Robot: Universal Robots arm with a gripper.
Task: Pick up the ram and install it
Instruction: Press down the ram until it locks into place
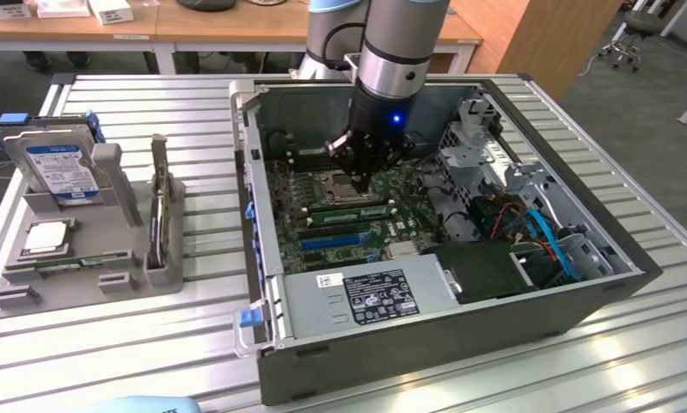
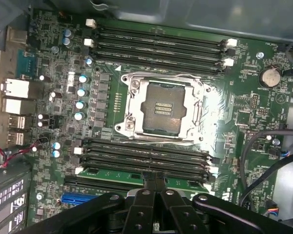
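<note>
Gripper [image 2: 155, 181] is pinched shut, fingertips hovering above the ram [image 2: 136, 174], which lies in a slot on the motherboard [image 2: 244, 117] just beside the empty CPU socket [image 2: 162, 109]. Looks like the seating step: install nearly done, ram directly under the tips. Next move, I'd judge, calls for even downward pressure until the end latches [image 2: 79, 170] click.

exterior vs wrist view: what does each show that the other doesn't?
Exterior alone: the hard drive and processor in the grey holder on the exterior view's left, the power supply, the whole case.
Wrist alone: coin battery.
Both: shut gripper above the ram at a memory slot beside the empty CPU socket.
</note>
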